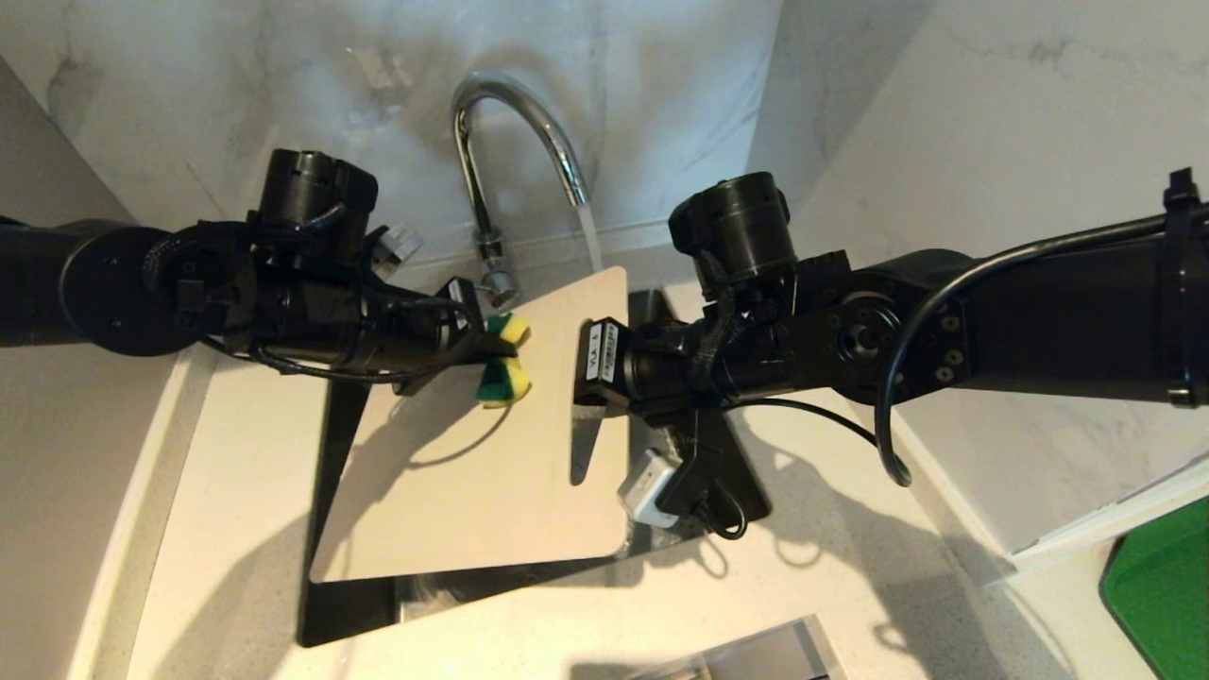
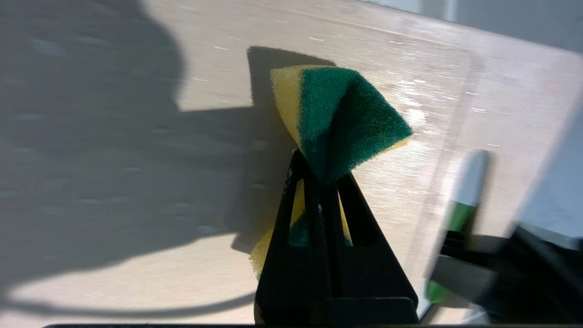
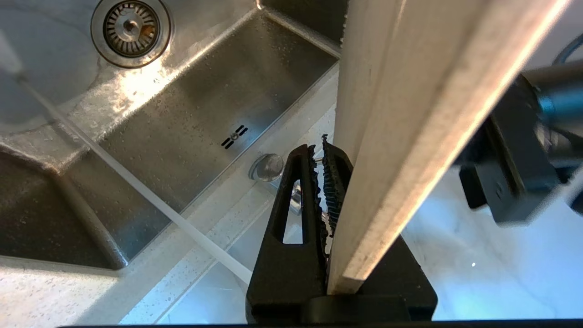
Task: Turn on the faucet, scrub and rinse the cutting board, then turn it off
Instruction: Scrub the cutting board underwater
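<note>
Chrome faucet point(image 1: 515, 123) was running, so tap-on looked done; scrub under way, rinse and shut-off left.
I counted one cutting board point(image 1: 472, 453) tilted over the sink point(image 3: 191, 105), right gripper point(image 3: 324, 150) fingers clamped on its edge; one sponge point(image 2: 337, 118) pinched in left gripper point(image 2: 321, 177) fingers, near its face.

cutting board point(image 1: 491, 453) covers sink point(image 1: 331, 604), faucet point(image 1: 491, 142) behind

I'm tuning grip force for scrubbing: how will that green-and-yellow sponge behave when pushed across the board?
Probably soft: the sponge is pinched into a bow-tie shape by the left gripper. It may flex rather than push firmly. The cutting board looks wet near the water stream, so it likely glides easily.
</note>
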